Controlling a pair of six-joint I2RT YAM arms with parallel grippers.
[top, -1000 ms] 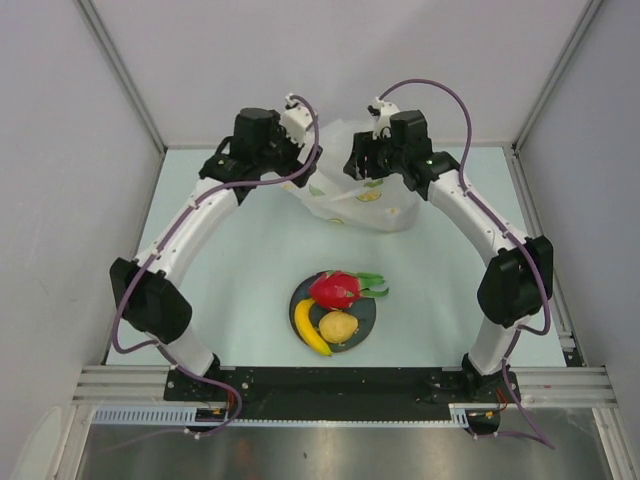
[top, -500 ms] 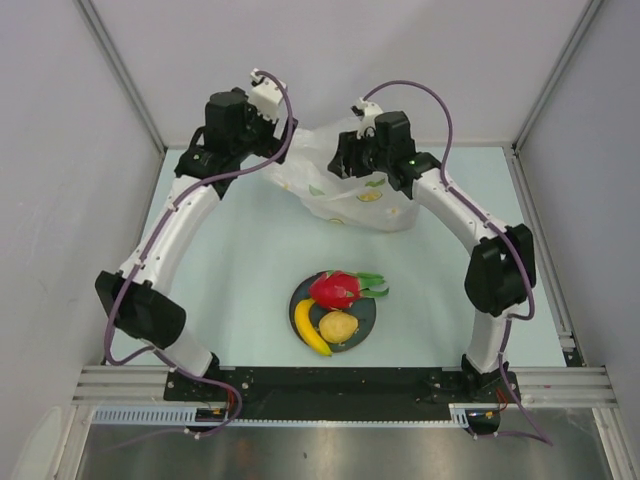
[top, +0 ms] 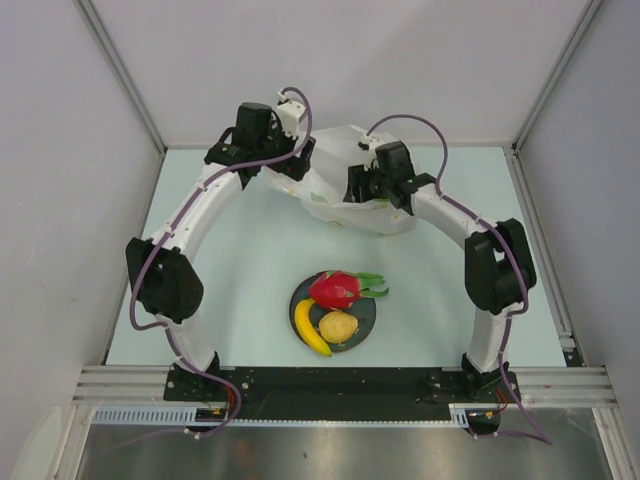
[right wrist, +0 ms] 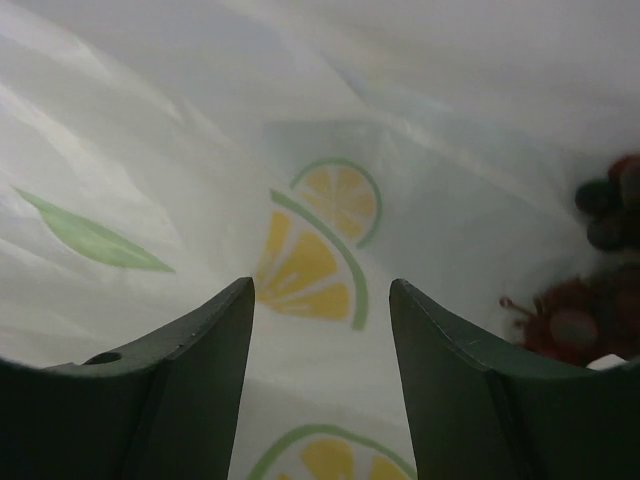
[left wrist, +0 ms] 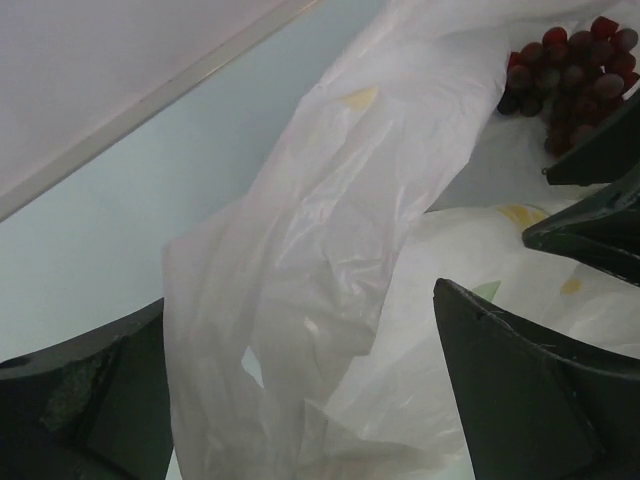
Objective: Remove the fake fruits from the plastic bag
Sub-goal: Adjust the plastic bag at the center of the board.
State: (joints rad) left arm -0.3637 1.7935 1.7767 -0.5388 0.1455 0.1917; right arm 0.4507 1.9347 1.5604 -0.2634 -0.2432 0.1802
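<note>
Both of my arms have come down since half a second ago, and the plastic bag point(top: 350, 200) still lies in a low heap by the far edge of the bench point(top: 230, 265), a little right of its middle. That gripper sits at the bag's left end with its fingers point(left wrist: 90, 400) spread wide; a twisted fold of film runs through the gap, but neither finger presses on it. My right gripper point(top: 362, 187) is down inside the open bag, its fingers point(right wrist: 200, 370) likewise parted with nothing pinched, a lemon-slice print lying just beyond them. The grape bunch point(left wrist: 565, 70) lies among the bag's folds, just beside my right fingers. The dragon fruit point(top: 335, 290), banana point(top: 311, 328) and round yellow fruit point(top: 338, 326) sit together on the dark plate point(top: 363, 316) near the middle of the near edge, well apart from the bag.
</note>
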